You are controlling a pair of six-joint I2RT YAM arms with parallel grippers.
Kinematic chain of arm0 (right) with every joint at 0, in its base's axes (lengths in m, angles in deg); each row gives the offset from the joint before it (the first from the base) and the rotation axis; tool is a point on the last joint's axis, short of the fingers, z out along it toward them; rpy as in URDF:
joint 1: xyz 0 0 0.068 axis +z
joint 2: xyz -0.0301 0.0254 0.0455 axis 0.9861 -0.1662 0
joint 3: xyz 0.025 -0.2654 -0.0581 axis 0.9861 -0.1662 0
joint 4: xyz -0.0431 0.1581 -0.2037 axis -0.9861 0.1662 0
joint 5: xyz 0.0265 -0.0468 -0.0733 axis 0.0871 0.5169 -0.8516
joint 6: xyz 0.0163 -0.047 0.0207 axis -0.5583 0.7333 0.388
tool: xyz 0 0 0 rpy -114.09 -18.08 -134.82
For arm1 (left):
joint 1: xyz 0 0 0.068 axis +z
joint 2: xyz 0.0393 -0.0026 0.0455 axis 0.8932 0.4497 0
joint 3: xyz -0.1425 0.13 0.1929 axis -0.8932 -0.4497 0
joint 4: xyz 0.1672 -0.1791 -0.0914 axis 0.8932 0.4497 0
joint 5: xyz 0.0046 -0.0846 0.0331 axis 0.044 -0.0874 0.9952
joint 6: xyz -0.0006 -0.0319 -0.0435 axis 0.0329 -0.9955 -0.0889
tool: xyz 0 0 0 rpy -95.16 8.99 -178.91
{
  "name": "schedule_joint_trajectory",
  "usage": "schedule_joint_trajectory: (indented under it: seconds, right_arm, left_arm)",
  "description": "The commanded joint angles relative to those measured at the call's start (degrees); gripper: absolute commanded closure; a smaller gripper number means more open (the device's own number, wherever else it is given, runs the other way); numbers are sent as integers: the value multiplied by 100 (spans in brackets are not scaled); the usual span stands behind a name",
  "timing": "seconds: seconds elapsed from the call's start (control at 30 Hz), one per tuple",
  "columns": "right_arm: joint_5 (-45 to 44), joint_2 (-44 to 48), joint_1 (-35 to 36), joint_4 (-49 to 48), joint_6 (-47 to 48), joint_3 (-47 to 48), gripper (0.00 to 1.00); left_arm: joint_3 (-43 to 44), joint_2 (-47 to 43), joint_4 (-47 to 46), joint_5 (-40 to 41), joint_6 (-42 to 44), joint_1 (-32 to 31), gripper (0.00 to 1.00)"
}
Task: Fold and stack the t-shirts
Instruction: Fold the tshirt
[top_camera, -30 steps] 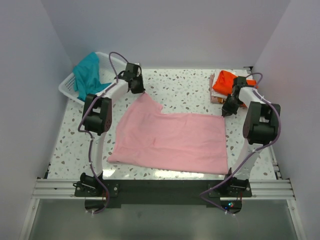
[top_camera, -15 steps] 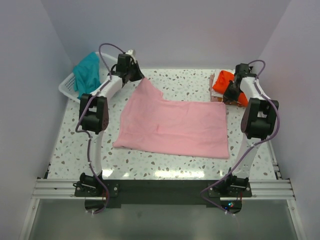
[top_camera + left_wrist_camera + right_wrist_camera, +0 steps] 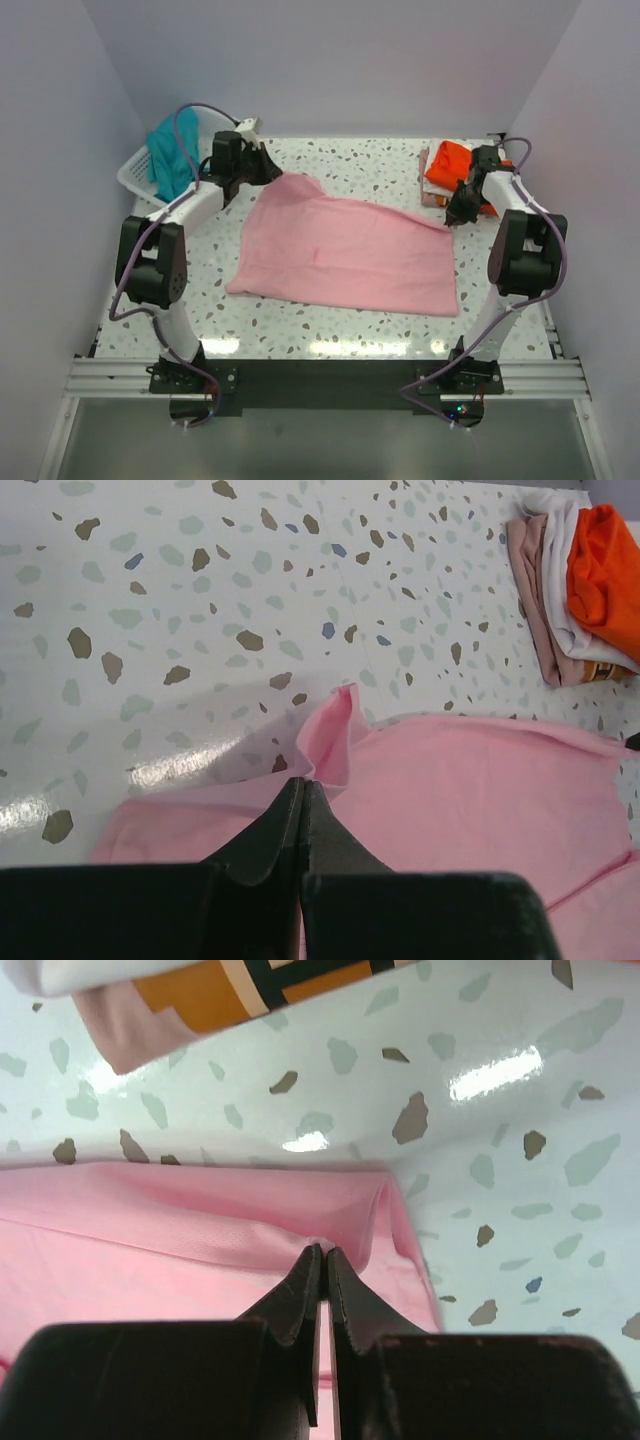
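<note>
Spread open across the middle of the speckled bench (image 3: pixel 350 160), far edge running from one gripper to the other: the light pink t-shirt (image 3: pixel 345 255). Clamped at its far left corner by the left gripper (image 3: pixel 302 782), jaws closed tight on a small raised peak of cloth. Pinched at the far right corner by the right gripper (image 3: pixel 322 1250), jaws likewise closed on a fold of the pink fabric. At the far right, just beyond that corner, on top of a small pile of folded clothes (image 3: pixel 540 590): the bright orange t-shirt (image 3: pixel 452 158). At the far left, draped over the rim of the white lattice basket (image 3: pixel 133 178): the teal t-shirt (image 3: pixel 168 150). Both arms stretched toward the far side of the bench, well apart.
</note>
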Motion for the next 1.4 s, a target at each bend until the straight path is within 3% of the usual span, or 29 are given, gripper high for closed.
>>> schedule_joint_trajectory:
  seconds: [0.0,0.37,0.73,1.37]
  right_arm:
    - [80,539,-1,-207,190,-251,100]
    - [-34,1137,8,-128,243,-1094,100]
    - [-166,1683,-1,-40,190,-1736,100]
    - [-395,1885,-1,101,199,-2070,100]
  left_arm:
    - [-460,-542,-525,-128,245,-10,100]
    - [-1989,-1833,-121,267,624,-10,100]
    - [-3114,-2994,64,751,404,-10,100]
    - [-4109,-4242,459,892,-44,-54,100]
